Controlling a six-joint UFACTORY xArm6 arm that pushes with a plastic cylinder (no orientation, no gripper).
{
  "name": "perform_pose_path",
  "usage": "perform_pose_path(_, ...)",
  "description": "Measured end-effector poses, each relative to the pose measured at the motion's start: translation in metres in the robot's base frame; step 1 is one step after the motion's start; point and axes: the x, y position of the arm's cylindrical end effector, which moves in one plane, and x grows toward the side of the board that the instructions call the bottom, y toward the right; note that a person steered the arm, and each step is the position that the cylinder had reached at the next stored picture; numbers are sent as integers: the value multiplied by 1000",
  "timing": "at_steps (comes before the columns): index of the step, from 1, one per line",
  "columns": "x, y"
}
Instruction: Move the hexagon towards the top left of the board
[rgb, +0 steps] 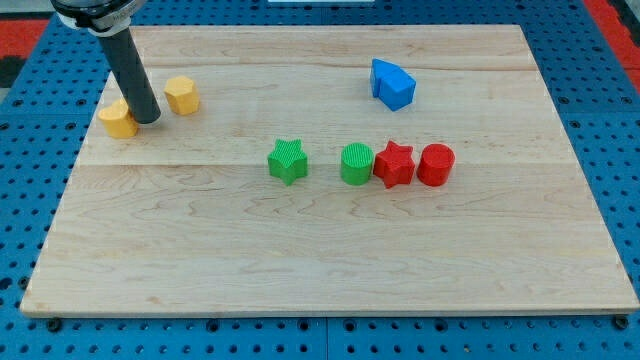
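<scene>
1. The landmark is my tip, the lower end of the straight dark rod; it rests on the pale wooden worktop near the view's top-left corner; every place below is given from it.
2. This arm carries no fingers at all, so there is nothing to call open, closed or gripping; the rod alone does the pushing.
3. The small yellow hexagon-shaped block, the task's thing as I read it, sits just to the view's right of my tip and a little above it; whether the two touch I cannot tell, though a thin gap seems likely.
4. A second yellow block, its shape unclear because the rod partly covers it, lies right against my tip on the view's left.
5. Well away to the view's right and lower sit a green star block, a green cylinder block, a red star block and a red cylinder block; the last three stand close in a row; a blue angular block lies far to the view's right, slightly above.
6. Step in hand, as I judge it: the hexagon is already in the top-left region, so the push looks late or nearly finished.
7. Any next move calls for my tip to get round to the hexagon's lower-right side, then push up and to the view's left; the risk is dragging the other yellow block along.
</scene>
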Motion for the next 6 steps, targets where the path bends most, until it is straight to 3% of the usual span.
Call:
perform_pose_path(2, 2, 43)
perform_pose_path(3, -20, 40)
perform_pose_path(5, -52, -8)
perform_pose_path(6, -52, -84)
